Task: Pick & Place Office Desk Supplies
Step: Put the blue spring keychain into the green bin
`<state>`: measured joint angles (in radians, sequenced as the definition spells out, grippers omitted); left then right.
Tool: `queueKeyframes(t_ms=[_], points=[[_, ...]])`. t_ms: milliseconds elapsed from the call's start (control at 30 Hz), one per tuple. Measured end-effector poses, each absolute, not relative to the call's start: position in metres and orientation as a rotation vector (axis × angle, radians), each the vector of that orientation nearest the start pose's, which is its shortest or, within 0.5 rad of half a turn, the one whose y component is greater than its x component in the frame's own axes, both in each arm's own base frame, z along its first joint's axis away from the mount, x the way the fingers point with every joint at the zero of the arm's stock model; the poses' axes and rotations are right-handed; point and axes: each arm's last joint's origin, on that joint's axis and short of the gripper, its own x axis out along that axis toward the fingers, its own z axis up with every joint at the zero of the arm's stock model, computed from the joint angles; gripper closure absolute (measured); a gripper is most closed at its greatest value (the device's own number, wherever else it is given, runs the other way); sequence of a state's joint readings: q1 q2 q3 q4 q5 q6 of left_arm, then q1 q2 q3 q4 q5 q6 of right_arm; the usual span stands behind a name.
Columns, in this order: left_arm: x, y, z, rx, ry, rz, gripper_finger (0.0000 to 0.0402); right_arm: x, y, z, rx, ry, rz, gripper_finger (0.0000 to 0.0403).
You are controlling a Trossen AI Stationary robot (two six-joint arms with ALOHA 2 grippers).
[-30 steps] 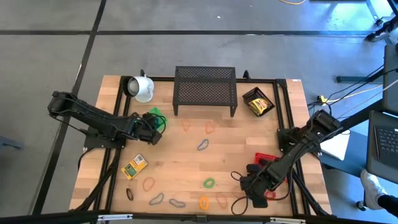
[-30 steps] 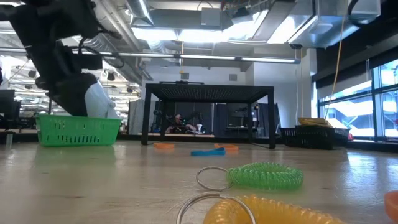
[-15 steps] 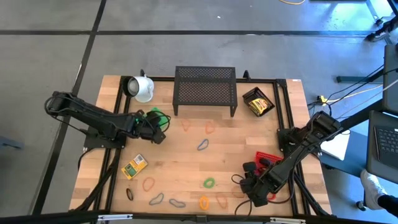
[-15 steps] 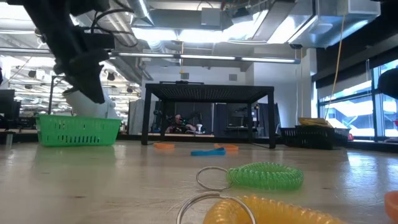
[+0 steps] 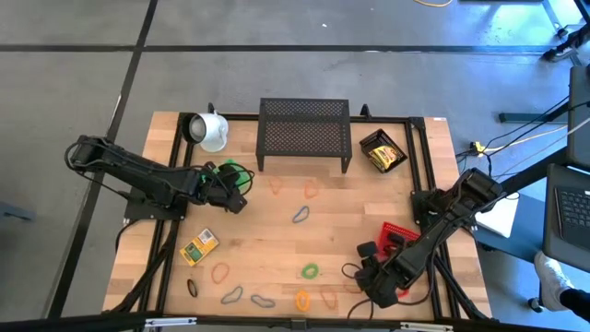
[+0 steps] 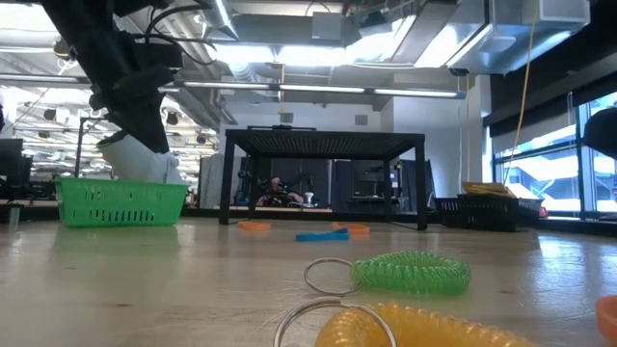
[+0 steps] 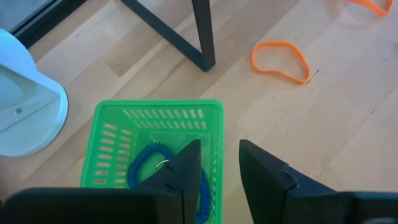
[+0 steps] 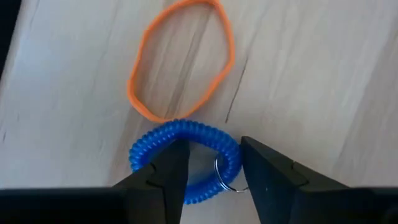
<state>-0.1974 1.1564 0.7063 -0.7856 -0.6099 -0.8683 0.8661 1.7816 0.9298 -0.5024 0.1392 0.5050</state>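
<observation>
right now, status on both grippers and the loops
Left gripper open above green plastic basket. Right gripper open, straddling blue coiled loop; orange loop beside it.

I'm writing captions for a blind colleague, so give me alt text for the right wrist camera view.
The right gripper is down at the wooden table, its two dark fingers open on either side of a blue coiled loop with a small metal ring. Just beyond the coil lies a thin orange loop, flat on the wood.
</observation>
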Motion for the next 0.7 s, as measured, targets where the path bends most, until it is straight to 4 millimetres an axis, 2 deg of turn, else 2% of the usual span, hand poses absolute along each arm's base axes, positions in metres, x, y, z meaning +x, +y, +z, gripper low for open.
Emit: queueKeyframes(t_ms=[200, 567, 700], points=[[0.190, -0.021, 0.206, -0.276, 0.879, 0.800, 0.0309, 0.199, 0.227, 0.127, -0.250, 1.270, 0.284, 0.0268], [0.190, -0.021, 0.206, -0.276, 0.879, 0.799, 0.0323, 0.206, 0.235, 0.139, -0.260, 1.243, 0.314, 0.0375], [0.190, -0.021, 0.206, -0.276, 0.879, 0.799, 0.0325, 0.209, 0.240, 0.150, -0.272, 1.267, 0.354, 0.0388]])
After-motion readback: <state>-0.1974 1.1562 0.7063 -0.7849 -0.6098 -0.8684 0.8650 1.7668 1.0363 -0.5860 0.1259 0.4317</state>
